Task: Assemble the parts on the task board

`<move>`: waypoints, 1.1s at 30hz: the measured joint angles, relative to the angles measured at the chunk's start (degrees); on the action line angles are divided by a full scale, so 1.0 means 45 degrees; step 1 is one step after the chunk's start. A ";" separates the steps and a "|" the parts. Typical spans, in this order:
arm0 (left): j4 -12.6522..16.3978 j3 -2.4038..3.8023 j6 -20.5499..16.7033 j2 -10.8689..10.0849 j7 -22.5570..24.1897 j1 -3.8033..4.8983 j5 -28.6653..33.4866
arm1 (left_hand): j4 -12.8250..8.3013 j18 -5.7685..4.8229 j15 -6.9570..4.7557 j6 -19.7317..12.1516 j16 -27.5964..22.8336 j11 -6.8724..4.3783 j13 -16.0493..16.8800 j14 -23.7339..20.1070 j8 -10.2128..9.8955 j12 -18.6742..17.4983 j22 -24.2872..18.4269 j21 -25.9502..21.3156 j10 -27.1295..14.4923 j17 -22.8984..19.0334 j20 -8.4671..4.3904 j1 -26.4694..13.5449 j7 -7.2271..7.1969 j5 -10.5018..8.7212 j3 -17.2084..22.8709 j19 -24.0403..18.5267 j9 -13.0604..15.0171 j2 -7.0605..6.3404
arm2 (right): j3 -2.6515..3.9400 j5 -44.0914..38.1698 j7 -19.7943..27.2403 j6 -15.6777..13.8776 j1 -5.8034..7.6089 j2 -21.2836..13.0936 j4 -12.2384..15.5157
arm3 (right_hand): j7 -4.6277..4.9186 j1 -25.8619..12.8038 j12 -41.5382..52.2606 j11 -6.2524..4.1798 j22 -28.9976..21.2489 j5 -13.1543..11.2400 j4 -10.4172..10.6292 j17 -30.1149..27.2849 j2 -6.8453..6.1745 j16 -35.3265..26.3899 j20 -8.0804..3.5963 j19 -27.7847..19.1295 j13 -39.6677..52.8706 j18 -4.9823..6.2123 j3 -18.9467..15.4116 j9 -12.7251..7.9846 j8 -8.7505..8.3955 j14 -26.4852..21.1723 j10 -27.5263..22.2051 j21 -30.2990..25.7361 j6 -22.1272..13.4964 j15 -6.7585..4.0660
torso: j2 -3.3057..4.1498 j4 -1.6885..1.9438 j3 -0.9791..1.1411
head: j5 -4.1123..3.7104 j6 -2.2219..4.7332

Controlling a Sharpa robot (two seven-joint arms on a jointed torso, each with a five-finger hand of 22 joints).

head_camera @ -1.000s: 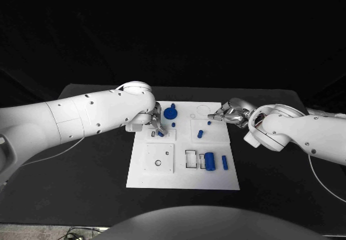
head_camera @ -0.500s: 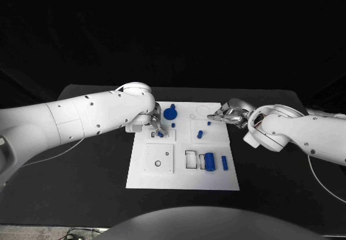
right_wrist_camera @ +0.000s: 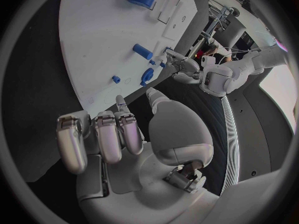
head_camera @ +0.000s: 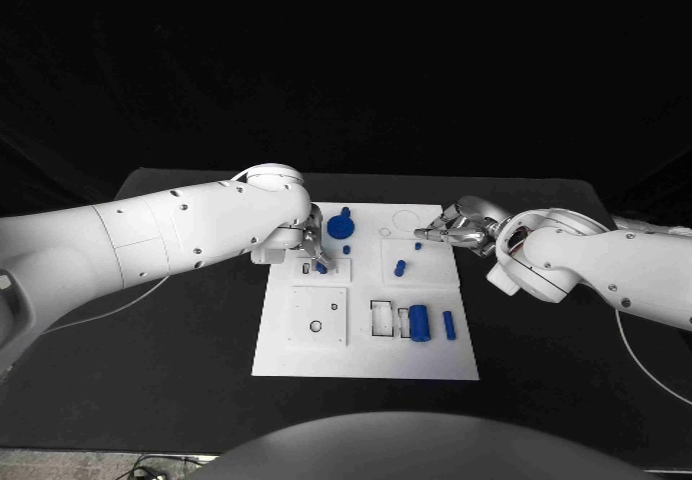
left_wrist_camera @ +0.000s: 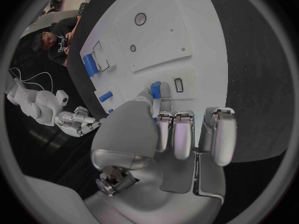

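A: Black table (head_camera: pixel 173 330), white rectangular task board (head_camera: pixel 433 365) at centre. Blue parts?
B: Spread over board; large blue cylinder (head_camera: pixel 420 322) near right. Left hand (head_camera: pixel 309 247) pinching small blue peg (left_wrist_camera: pixel 156 88) at far-left slot. Right hand (head_camera: pixel 450 231) at far-right edge, fingers curled, nothing held.

Task board (head_camera: pixel 366 340): matt white, smooth, plastic-looking. Parts (head_camera: pixel 420 322): blue plastic, smooth, slight sheen. Desk (head_camera: pixel 173 340): matt black. Left robot hand (left_wrist_camera: pixel 177 134): brushed silver metal, satin. Arm shells (head_camera: pixel 159 235): glossy white plastic.
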 measured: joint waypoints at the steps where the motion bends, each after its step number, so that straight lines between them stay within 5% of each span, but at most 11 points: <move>1: -0.0005 0.0000 -0.0011 0.0003 0.0000 -0.0002 0.0000 | -0.0003 -0.0001 0.0000 0.0000 0.0000 0.0000 0.0000 0.0000 -0.0020 0.0000 0.0000 0.0000 0.0000 0.0000 0.0000 0.0001 -0.0001 -0.0001 0.0042 0.0000 0.0000 0.0001 | 0.0000 0.0000 0.0000 0.0000 0.0000 0.0000 0.0000 | 0.0000 0.0000 0.0000 0.0000 -0.0001 0.0000 0.0000 0.0000 0.0000 0.0000 0.0000 0.0000 0.0000 0.0000 0.0000 0.0000 0.0000 0.0000 0.0000 0.0000 0.0000 0.0000 | 0.0000 0.0001 0.0000 | -0.0005 0.0000; 25: -0.0057 -0.0010 -0.0262 0.0033 0.0023 -0.0054 -0.0017 | -0.0022 -0.0001 0.0000 0.0009 0.0000 0.0000 0.0003 0.0000 -0.0085 0.0000 0.0000 0.0000 0.0000 0.0009 0.0000 0.0139 -0.0011 -0.0075 0.0163 0.0000 0.0026 0.0129 | 0.0000 0.0000 -0.0002 -0.0001 0.0000 0.0021 -0.0014 | 0.0000 0.0000 0.0000 0.0000 0.0008 0.0000 -0.0035 -0.0002 0.0000 0.0000 0.0000 0.0000 -0.0003 0.0000 -0.0035 -0.0003 0.0000 0.0000 0.0000 0.0000 0.0000 0.0000 | -0.0006 -0.0001 0.0002 | -0.0028 0.0000; 31: -0.0070 -0.0010 -0.0241 0.0041 0.0023 -0.0055 -0.0020 | 0.0040 -0.0001 0.0006 0.0009 0.0000 0.0000 0.0002 -0.0007 -0.0085 0.0000 0.0000 0.0000 0.0000 0.0008 0.0000 0.0162 -0.0011 -0.0099 0.0172 0.0000 0.0029 0.0057 | 0.0000 -0.0001 -0.0005 0.0000 0.0000 0.0022 -0.0015 | 0.0000 0.0000 0.0000 0.0000 0.0007 0.0000 -0.0035 0.0010 0.0000 0.0000 0.0000 0.0000 -0.0004 0.0000 -0.0035 -0.0004 0.0000 0.0000 0.0000 0.0000 0.0000 0.0000 | -0.0005 -0.0001 0.0002 | -0.0037 -0.0005; 33: -0.0075 -0.0010 -0.0230 0.0041 0.0022 -0.0056 -0.0021 | 0.0087 0.0000 0.0072 0.0013 0.0000 0.0009 0.0001 -0.0016 -0.0080 0.0000 0.0000 0.0000 0.0009 0.0007 0.0000 -0.0078 -0.0015 -0.0099 -0.0001 0.0000 0.0055 -0.0172 | 0.0000 -0.0001 -0.0006 0.0001 0.0000 0.0022 -0.0015 | 0.0000 0.0000 0.0000 0.0000 0.0007 -0.0001 -0.0035 0.0009 0.0000 0.0000 0.0000 0.0000 -0.0004 0.0000 -0.0035 -0.0003 0.0000 0.0000 0.0000 0.0000 0.0000 0.0000 | -0.0005 -0.0001 0.0002 | -0.0039 -0.0006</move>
